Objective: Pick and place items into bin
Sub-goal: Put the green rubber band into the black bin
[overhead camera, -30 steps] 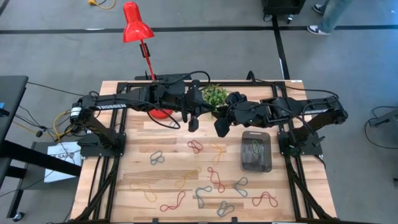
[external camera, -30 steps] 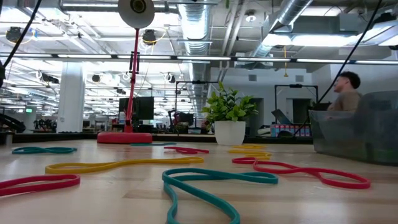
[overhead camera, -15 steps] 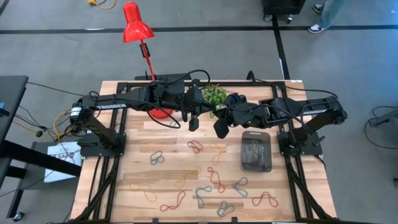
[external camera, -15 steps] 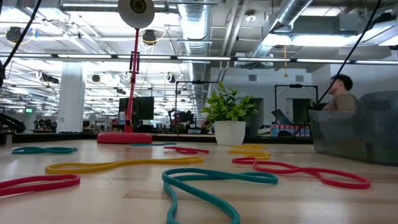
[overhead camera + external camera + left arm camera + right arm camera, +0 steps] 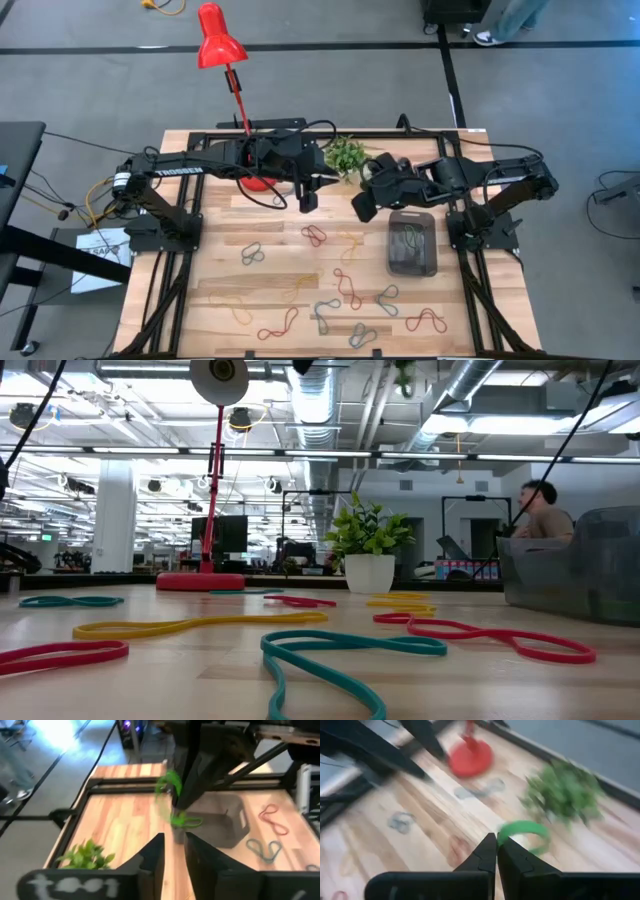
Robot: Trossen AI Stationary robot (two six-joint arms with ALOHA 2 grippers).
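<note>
My right gripper (image 5: 362,207) hangs above the table between the plant and the bin, shut on a green band (image 5: 522,834). The left wrist view also shows that band (image 5: 182,821), in front of the bin (image 5: 225,822). The dark grey see-through bin (image 5: 412,243) stands on the table's right side with bands inside. My left gripper (image 5: 307,198) hovers near the lamp base, slightly open and empty. Several red, yellow, grey-blue and pink bands (image 5: 347,288) lie flat on the wood. My right gripper pinches the green band at one stretch of the loop (image 5: 506,831) between its two fingertips. The fingers slant down from above. The band is lifted clear of the table, and its free loop curls out beyond the fingertips.
A small potted plant (image 5: 345,155) and the red lamp's round base (image 5: 262,181) stand at the far edge behind both grippers. The table's frame rails (image 5: 470,280) run along its sides. A person (image 5: 540,510) sits in the room beyond the table.
My right gripper, carrying the green band, has shifted a little toward the table's right, toward the bin. The band's lower end now shows at the top of the low view. My left arm has drawn back slightly toward the left.
</note>
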